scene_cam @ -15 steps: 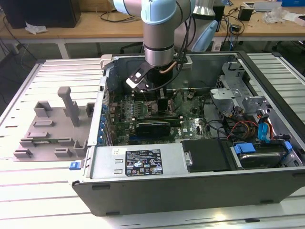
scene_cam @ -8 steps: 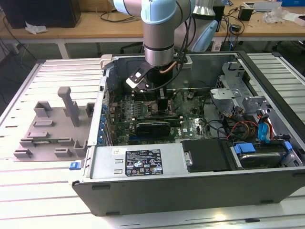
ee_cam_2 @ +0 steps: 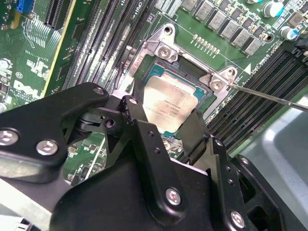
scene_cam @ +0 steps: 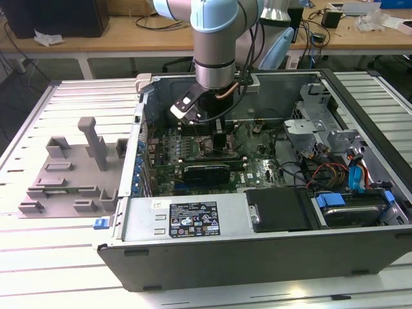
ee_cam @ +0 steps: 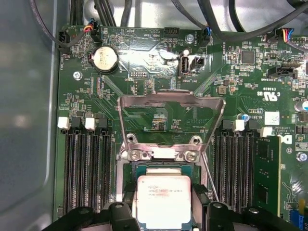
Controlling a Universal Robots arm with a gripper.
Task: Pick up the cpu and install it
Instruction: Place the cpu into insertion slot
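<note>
The hand [ee_cam_2: 166, 114] pinches the cpu [ee_cam: 163, 199] by two opposite edges, low over the open socket [ee_cam_2: 192, 73], toward the far wall of the computer case [scene_cam: 257, 225] (load plate [ee_cam: 171, 102] flipped up). A tilted or offset chip could seat crooked and bend contacts, or snag the thin lever [ee_cam_2: 269, 96] just beside it.

cpu [ee_cam: 163, 197]: clamped by end effector [ee_cam: 164, 209], over socket [ee_cam: 159, 168] | load plate [ee_cam: 171, 115]: flipped open | memory slots [ee_cam: 89, 168]: flanking socket

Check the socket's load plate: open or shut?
Open: in the first wrist view the load plate is swung back, leaving the cpu uncovered.
</note>
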